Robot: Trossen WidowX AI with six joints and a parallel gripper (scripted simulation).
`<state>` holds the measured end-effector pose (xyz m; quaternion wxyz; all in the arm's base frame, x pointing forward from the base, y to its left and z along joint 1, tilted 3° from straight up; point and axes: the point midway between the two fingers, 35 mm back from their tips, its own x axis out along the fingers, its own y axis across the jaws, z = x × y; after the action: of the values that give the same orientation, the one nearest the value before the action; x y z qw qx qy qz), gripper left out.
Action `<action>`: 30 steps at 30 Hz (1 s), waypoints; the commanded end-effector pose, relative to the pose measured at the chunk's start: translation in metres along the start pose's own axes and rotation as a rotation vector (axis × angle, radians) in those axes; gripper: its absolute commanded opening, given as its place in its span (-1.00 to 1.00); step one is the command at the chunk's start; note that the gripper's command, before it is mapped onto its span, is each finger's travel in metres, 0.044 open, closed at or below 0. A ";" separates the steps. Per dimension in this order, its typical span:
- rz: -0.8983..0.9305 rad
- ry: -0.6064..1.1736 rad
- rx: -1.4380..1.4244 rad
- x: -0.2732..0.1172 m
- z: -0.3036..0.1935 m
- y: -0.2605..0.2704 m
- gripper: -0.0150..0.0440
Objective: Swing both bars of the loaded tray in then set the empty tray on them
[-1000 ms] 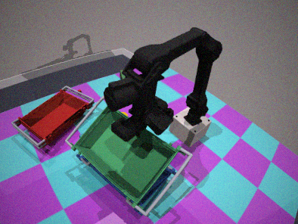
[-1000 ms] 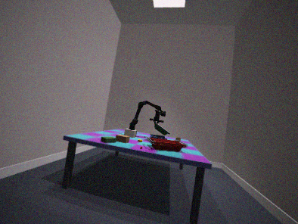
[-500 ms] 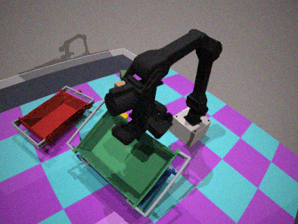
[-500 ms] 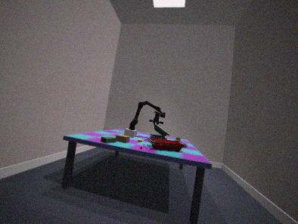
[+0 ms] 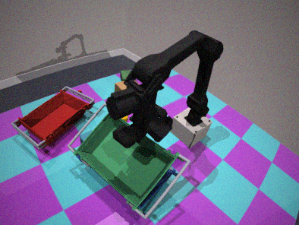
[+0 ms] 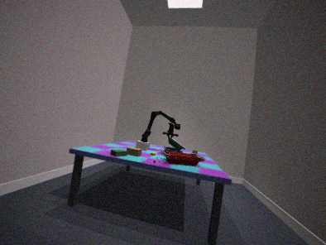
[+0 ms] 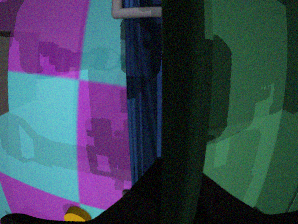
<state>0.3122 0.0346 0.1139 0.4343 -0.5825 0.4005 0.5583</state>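
The top view looks steeply down from above one side of the surface (image 5: 243, 182) (image 6: 141, 160), near enough that the black arm (image 5: 171, 57) (image 6: 154, 120) and the green tray (image 5: 127, 163) (image 6: 176, 143) (image 7: 250, 100) fill much of it, with the red tray (image 5: 55, 115) (image 6: 183, 158) at left. The exterior one stands far back and low, facing the room's back wall (image 6: 186, 83); both trays, the arm and all the furniture sit small below the middle of the frame, and a ceiling light (image 6: 184, 3) shows at its top edge. The wrist view peers down from very close: checkered surface left, green tray right. All three share that green tray.
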 end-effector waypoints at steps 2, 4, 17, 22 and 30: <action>-0.022 0.001 -0.003 -0.001 0.000 0.001 -0.49; -0.022 0.001 -0.003 0.002 0.000 0.003 -0.49; -0.021 0.001 -0.003 0.013 0.000 0.011 -0.49; -0.021 0.001 -0.003 0.018 0.000 0.014 -0.49; -0.021 0.001 -0.003 0.025 0.000 0.017 -0.49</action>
<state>0.2997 0.0306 0.0921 0.4418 -0.5879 0.3923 0.5525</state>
